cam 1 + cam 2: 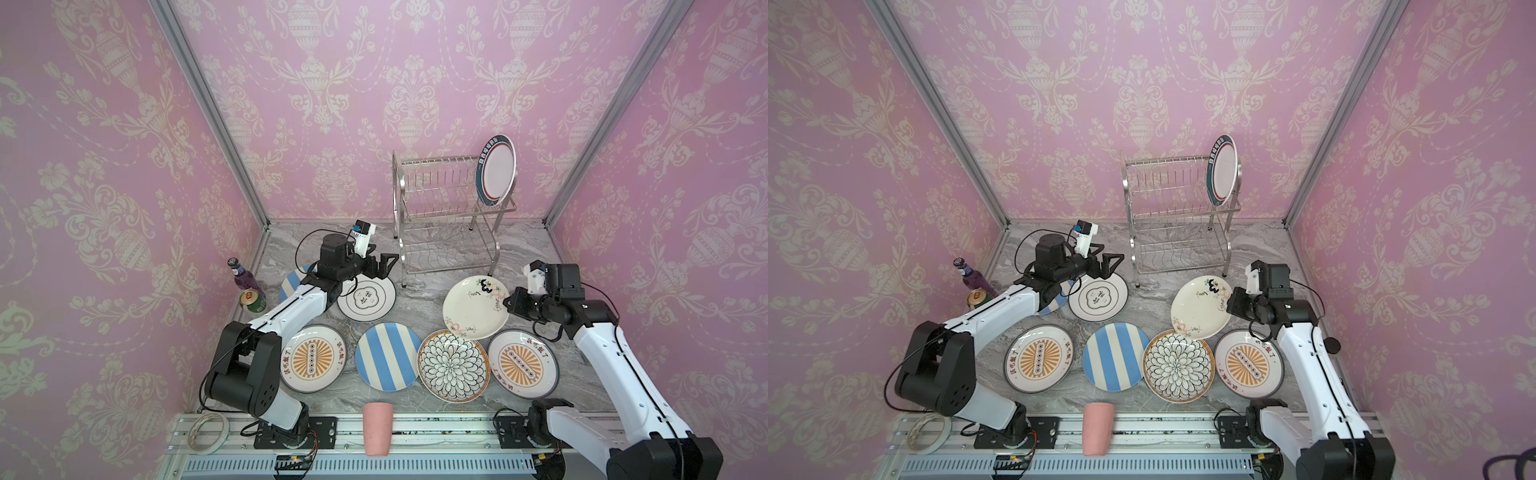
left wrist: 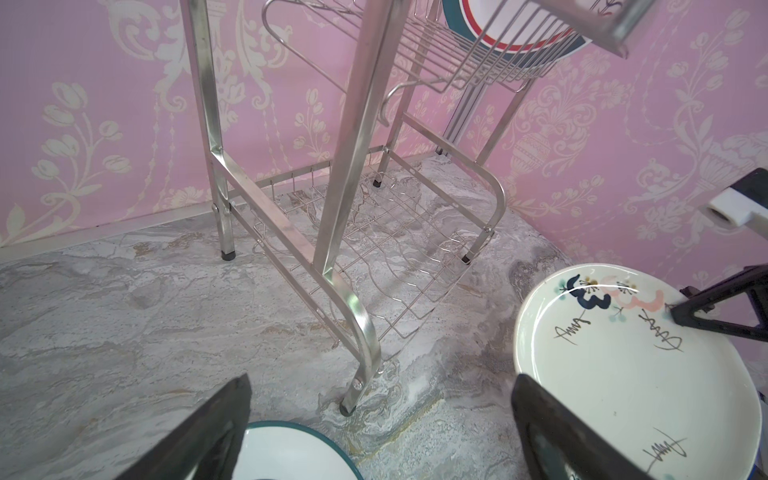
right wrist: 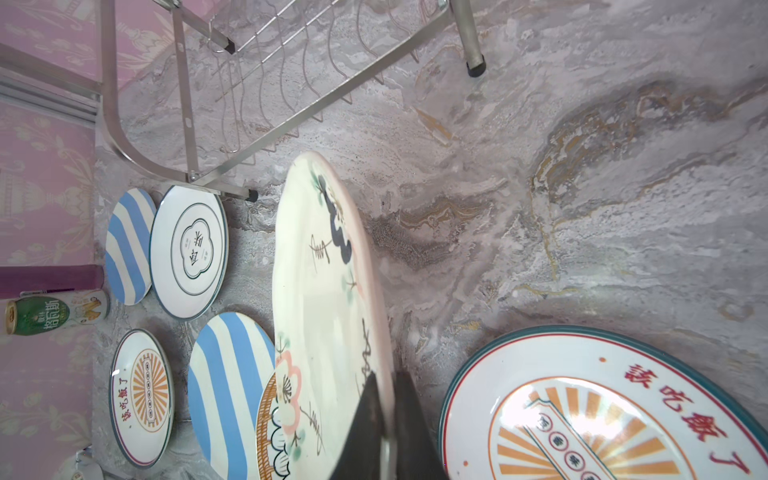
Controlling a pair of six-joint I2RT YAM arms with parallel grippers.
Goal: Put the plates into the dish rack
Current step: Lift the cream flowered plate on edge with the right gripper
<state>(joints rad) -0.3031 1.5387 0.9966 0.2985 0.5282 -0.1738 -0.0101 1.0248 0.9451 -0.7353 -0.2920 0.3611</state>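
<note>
Both top views: the right end effector (image 1: pixel 508 302) clamps the cream floral plate (image 1: pixel 473 309) by its rim, front-right of the dish rack (image 1: pixel 440 199). The left end effector (image 1: pixel 384 266) gapes wide by the rack's front-left foot.

Left wrist view: the gripped rim is raised and the plate's face tilts away from it.

Right wrist view: the plate is nearly edge-on, its plane running toward the rack's lower tier.

From here, the dish rack (image 1: pixel 444 215) has only the navy-rimmed plate (image 1: pixel 496 170) standing at the right end of its upper tier; the prongs left of it and the whole lower tier are open. A bare strip of worktop (image 1: pixel 419 299) leads to the rack between the black-ringed plate (image 1: pixel 365 297) and the tilted cream floral plate (image 1: pixel 473 309). The left gripper (image 1: pixel 388 266) hangs beside the rack's front left leg. Arched frames close both ends.
</note>
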